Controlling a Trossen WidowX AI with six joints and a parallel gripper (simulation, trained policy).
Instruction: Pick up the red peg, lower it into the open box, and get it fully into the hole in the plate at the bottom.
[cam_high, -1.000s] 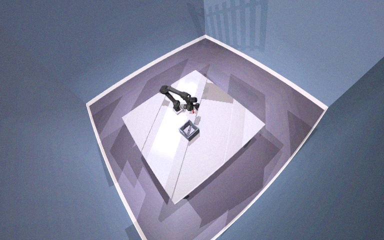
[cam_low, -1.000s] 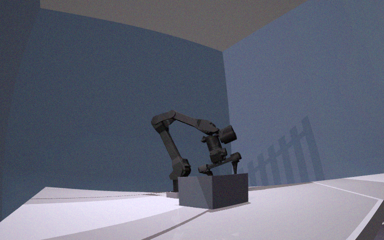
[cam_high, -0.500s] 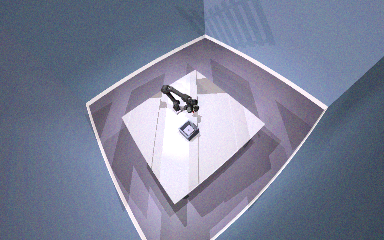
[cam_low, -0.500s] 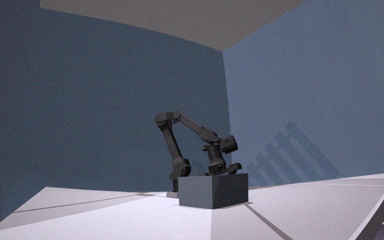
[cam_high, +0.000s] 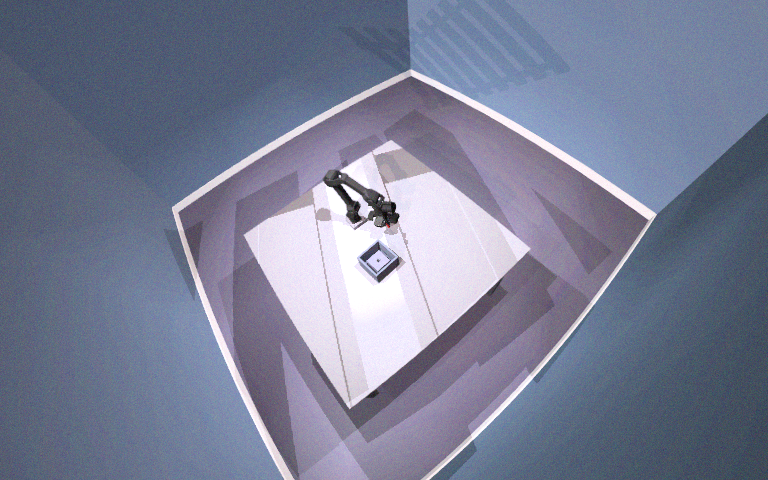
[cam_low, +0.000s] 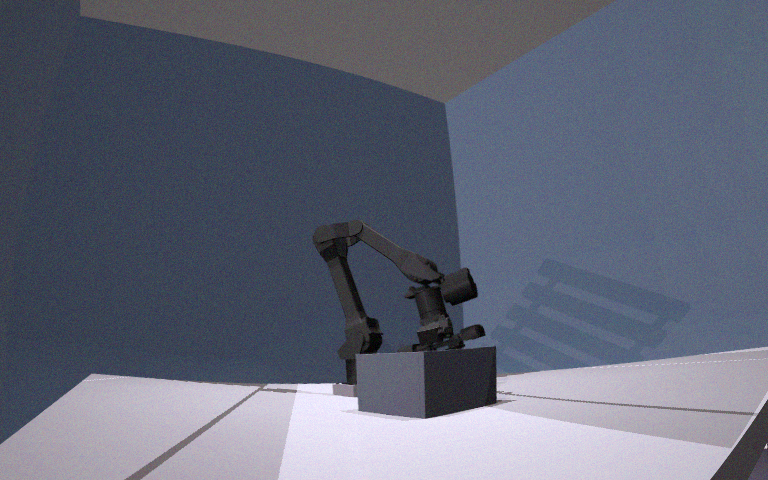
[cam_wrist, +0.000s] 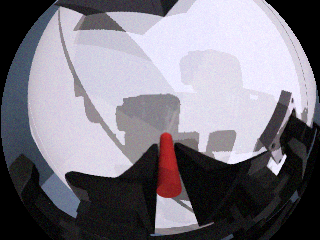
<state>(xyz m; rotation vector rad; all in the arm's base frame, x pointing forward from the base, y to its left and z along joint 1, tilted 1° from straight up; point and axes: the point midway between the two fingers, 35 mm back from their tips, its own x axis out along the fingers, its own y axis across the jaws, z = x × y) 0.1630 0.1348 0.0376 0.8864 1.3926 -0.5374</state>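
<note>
The red peg (cam_high: 387, 225) (cam_wrist: 168, 172) is between the two black fingers of my gripper (cam_wrist: 165, 147), which is shut on it. In the wrist view the peg lies lengthwise between the fingertips, one end pointing away. In the top view only a small red part shows under the hand, low over the table. The open grey-blue box (cam_high: 378, 276) (cam_low: 390, 383) stands on the table beside the hand, and the pale plate (cam_high: 373, 256) with a small dark hole is at its bottom. In the exterior view the box hides the fingertips and the peg.
The white table (cam_high: 464, 243) (cam_low: 351, 447) carries the arm's base (cam_high: 356, 224) behind the box. Box walls stand up around the plate. Shadows of the arm and dark line-like bands cross the table top. Blue walls surround the table.
</note>
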